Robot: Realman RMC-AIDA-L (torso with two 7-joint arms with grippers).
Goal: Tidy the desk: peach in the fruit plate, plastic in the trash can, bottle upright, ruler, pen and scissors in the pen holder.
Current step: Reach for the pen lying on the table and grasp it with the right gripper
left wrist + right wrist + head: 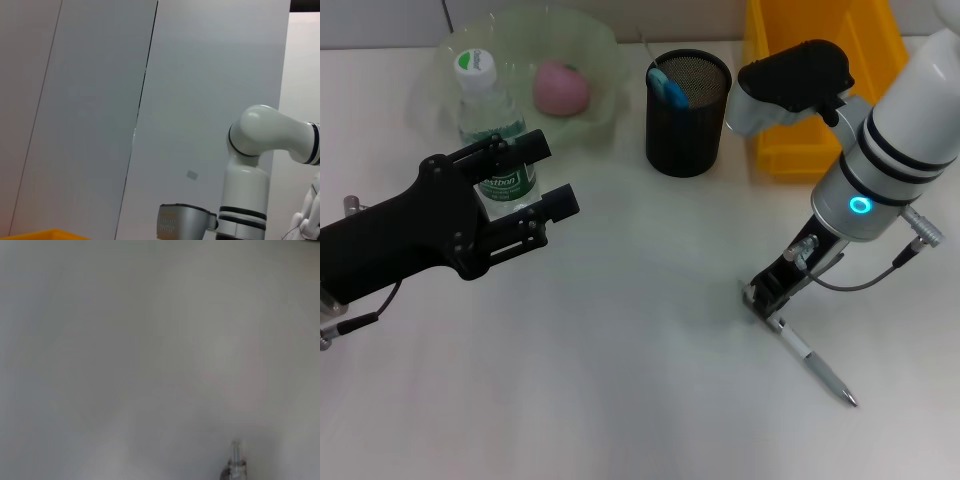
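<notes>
Head view: the pen (817, 366) is seen lying flat on the white surface (620, 380), well in front of the pen holder (688, 112) and off to its right. The right gripper (767, 298) is lowered onto the pen's near end; whether its fingers have closed on the barrel cannot be told, as they are hidden beneath the wrist. In the right wrist view only the pen's push-button end is shown against the bare surface.

The pen is judged to be light, stiff, thin and smooth, so it could roll or slip; it would best be taken across the barrel, away from the tip, so that it can be swung upright without pivoting.

The pen holder is a black mesh cup with a blue-handled item (668, 86) already standing in it, so the free part of the mouth is narrowed. The yellow bin (790, 150) stands just beside the holder on its right, and the fruit plate (520, 60) with the peach (561, 87) lies to its left. Open room is left in front of the holder for the approach.

The left gripper (536, 189) is held wide open, holding nothing, near the upright bottle (494, 130), well left of the holder.
</notes>
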